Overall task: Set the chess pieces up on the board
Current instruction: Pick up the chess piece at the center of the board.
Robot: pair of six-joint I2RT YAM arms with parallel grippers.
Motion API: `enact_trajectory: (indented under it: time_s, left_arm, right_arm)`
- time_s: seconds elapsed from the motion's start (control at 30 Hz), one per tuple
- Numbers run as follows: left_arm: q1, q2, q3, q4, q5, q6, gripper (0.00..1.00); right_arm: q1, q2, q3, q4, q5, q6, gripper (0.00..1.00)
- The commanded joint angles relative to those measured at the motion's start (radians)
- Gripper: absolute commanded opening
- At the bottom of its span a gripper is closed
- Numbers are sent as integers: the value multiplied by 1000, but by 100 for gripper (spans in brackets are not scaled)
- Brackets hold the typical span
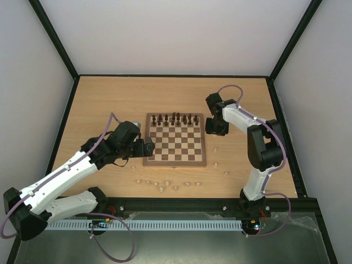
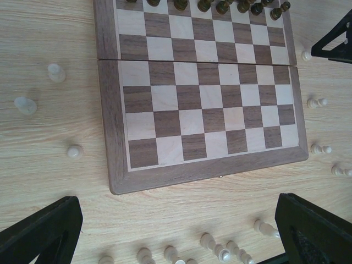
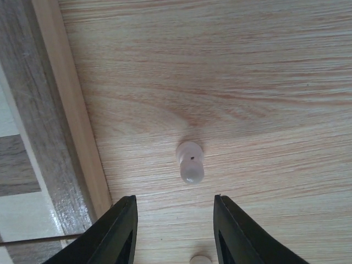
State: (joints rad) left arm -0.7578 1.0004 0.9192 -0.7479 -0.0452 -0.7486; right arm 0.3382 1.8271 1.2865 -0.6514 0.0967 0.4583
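Chess pieces (image 1: 174, 118) from above: dark set ranked on the far two rows of the board (image 1: 176, 163), cream ones (image 1: 161, 188) strewn on the counter (image 1: 110, 99) at 6 and 3 o'clock.

Left wrist: left fingers (image 2: 44, 231) spread wide, holding nothing, board (image 2: 110, 137) at 12.

Right wrist: right fingers (image 3: 124, 231) partly apart, clamped on nothing. Cream pawn (image 3: 190, 163) standing at 12 o'clock from the gap. Likely the right arm's pick.

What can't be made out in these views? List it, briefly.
Top view: which kinds the dark pieces on the board are; too small.
Left wrist view: the same dark rows, cut off by the top edge.
Right wrist view: a pale piece between the fingers, cut off by the bottom edge.
Top view: the right gripper, jaws hidden under its own body.
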Motion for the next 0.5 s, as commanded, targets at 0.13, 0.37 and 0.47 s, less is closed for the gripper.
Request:
enact_trajectory:
  time_s: [0.13, 0.37, 0.47]
  left_arm:
    - [3, 7, -4, 16, 1, -8, 99]
    - [5, 14, -2, 19, 2, -9, 99]
    - [5, 17, -1, 19, 1, -9, 99]
  right_arm:
    - [-22, 39, 16, -36, 15, -16, 38]
    - [-26, 62, 22, -24, 3, -21, 31]
    - [-26, 69, 27, -21, -1, -22, 31]
